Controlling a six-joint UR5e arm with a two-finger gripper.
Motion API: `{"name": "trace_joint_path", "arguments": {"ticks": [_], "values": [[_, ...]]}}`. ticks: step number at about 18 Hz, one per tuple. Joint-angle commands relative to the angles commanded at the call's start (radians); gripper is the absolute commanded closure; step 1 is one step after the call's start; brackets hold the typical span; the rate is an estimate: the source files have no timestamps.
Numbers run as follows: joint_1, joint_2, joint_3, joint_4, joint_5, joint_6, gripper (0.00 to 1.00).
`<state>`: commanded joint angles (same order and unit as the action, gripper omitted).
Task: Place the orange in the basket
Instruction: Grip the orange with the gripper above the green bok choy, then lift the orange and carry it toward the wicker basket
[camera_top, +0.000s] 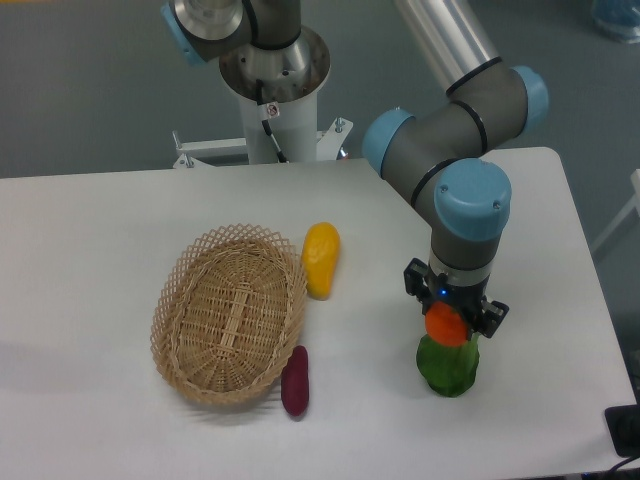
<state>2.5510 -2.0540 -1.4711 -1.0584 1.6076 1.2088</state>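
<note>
Seemingly already in our grasp, the orange (447, 325) sits between the fingers of the gripper (452, 320), which are closed on its sides, low over the table (100, 230) near its right edge and directly above a green object (447, 368) that it seems to touch or nearly touch. We judge the fruit light, firm and slightly slick on its skin, best held across its widest part with moderate squeeze, since a round body can roll out of two flat fingers. What we see of it is small, round and bright orange. The basket (229, 313), an oval of tan wicker, lies well apart toward the table's left, flanked by a yellow fruit (321, 258) and a dark purple vegetable (295, 381) on its right side
</note>
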Motion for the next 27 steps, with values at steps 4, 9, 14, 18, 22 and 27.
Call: {"name": "trace_joint_path", "arguments": {"ticks": [4,9,14,18,22,27], "values": [[-0.002,0.0,-0.005,0.002,0.0,0.0,0.51],[-0.003,0.0,-0.005,-0.003,0.002,0.0,0.51],[-0.032,-0.005,-0.009,-0.005,0.028,-0.002,0.51],[-0.064,0.003,-0.034,-0.003,0.028,-0.003,0.51],[-0.101,0.015,-0.045,-0.003,0.014,-0.055,0.45],[-0.166,0.055,-0.092,0.0,0.009,-0.089,0.46]]}}
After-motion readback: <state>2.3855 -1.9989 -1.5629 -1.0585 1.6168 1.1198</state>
